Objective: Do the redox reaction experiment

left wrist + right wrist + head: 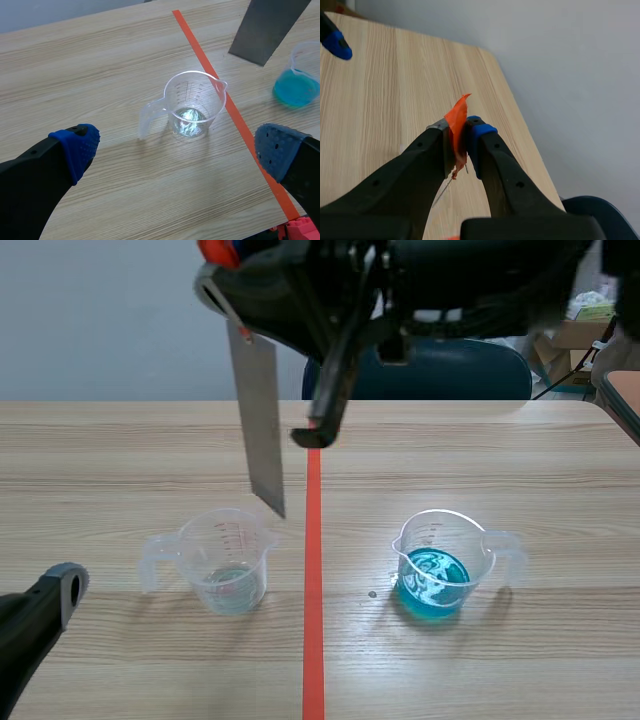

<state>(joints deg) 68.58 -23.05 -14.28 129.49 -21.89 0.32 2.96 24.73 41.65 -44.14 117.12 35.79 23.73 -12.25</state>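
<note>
Gripping arm: the right gripper (459, 137) was raised high over the worktop (520, 460), its fingers closed on the orange-red tab (456, 117) at the top of the metal strip (258, 420).
Task's thing: the strip hung straight down in the air near the tape line and touched nothing. As far as I could tell, its lower end was not over any cup.
Other arm: the left gripper (177, 150) was well above the worktop, fingers wide apart and holding nothing, with the clear-liquid cup (192, 105) ahead of it.
Blue side: the blue-liquid cup (440, 565) stood across the tape line from the clear one.
Step in hand: in my judgement the strip was lifted but not yet dipped in a liquid.
Next move: probably to carry the strip over the blue-liquid cup and lower it slowly inside the rim. The hold was only on a thin tab, so the strip could swing.
Scene view alone: it showed both cups together and the whole length of the strip.
Right wrist view alone: it showed the grip itself, but no cup.
Left wrist view alone: it showed that the clear liquid was only a shallow layer.
</note>
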